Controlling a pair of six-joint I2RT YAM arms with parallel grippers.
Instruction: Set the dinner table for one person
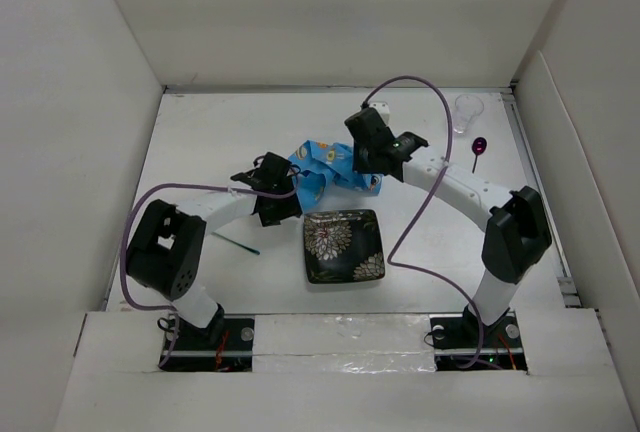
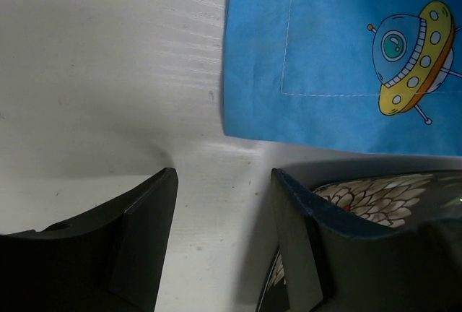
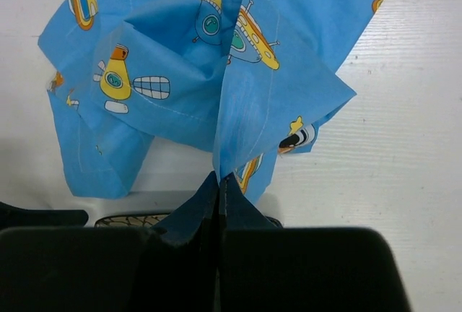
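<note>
One blue cloth [image 3: 180,74], pinched by right gripper [image 3: 219,178]; one floral plate [image 1: 344,245]; one clear cup [image 1: 468,110]; one purple spoon [image 1: 478,149]; left gripper [image 2: 224,178] half open; white dinner table [image 1: 200,132], white panels [image 1: 80,102].

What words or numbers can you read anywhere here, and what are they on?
None: no word, number, brand or sign can be read in any view.
The blue cloth carries only cartoon pictures, such as flying saucers, and no letters.
The dark plate carries only a flower pattern.
The dinner table shows no writing.
</note>
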